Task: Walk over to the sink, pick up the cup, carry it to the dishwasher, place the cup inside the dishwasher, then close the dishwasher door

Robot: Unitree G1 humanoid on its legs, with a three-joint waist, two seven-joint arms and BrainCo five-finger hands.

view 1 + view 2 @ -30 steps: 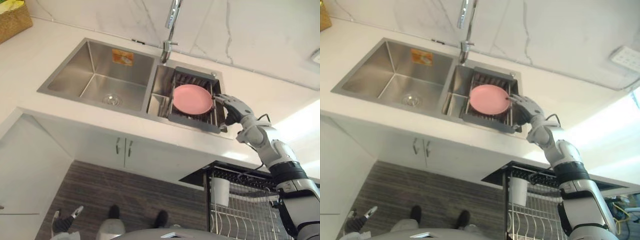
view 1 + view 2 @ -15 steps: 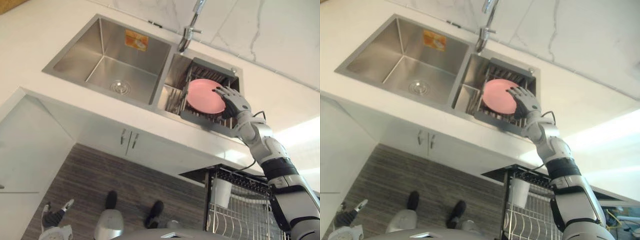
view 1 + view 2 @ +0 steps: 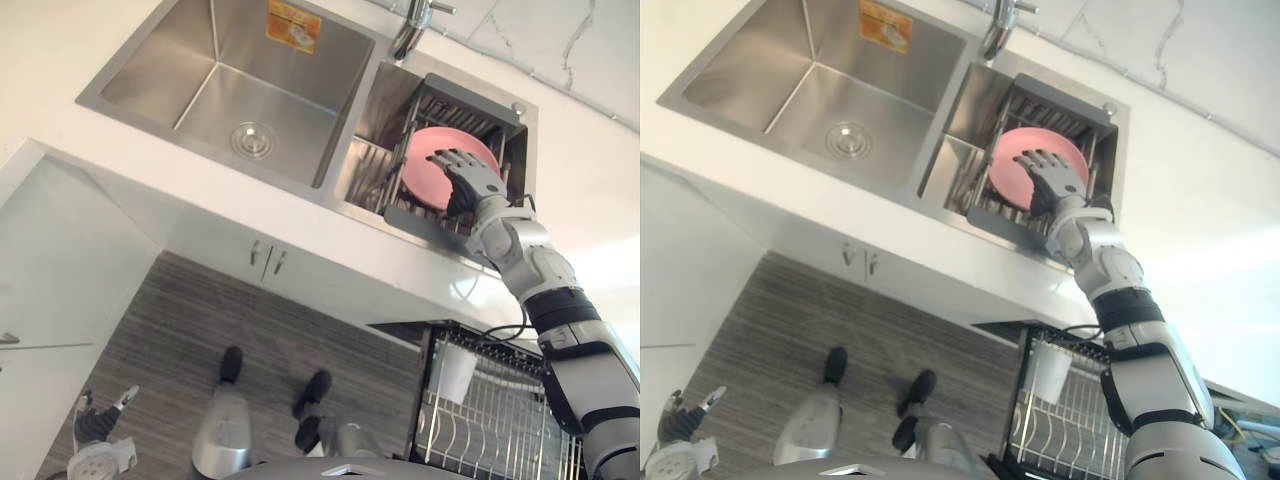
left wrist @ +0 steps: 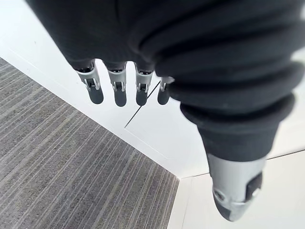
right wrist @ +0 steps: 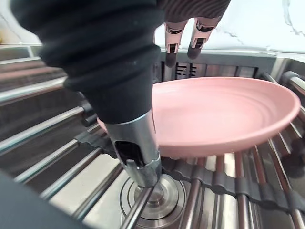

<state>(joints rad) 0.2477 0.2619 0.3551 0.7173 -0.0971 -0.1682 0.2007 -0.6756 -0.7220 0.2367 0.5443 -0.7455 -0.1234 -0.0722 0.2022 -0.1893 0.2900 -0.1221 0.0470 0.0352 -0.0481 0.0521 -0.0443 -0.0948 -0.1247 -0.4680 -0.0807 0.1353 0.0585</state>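
A pink plate [image 3: 432, 180] rests on the metal rack [image 3: 440, 215] in the sink's right basin. My right hand [image 3: 468, 180] reaches over the plate's right part with its fingers [image 5: 181, 40] straight, so it is open; the thumb [image 5: 138, 152] hangs below the plate's rim [image 5: 224, 138], over the rack bars. I cannot tell whether the hand touches the plate. A white cup [image 3: 457, 372] stands in the dishwasher rack [image 3: 500, 425] at the lower right. My left hand [image 4: 116, 88] hangs open over the floor beside white cabinet fronts.
The sink's left basin [image 3: 230, 95] holds just a drain. The faucet [image 3: 415, 25] rises behind the rack. White counter [image 3: 90, 40] surrounds the sink, with cabinet doors [image 3: 265, 260] under it. The dishwasher rack is pulled out below the counter's right part.
The camera has shifted, so the sink sits higher and more tilted. My right hand has moved from the rack's right edge to over the pink plate.
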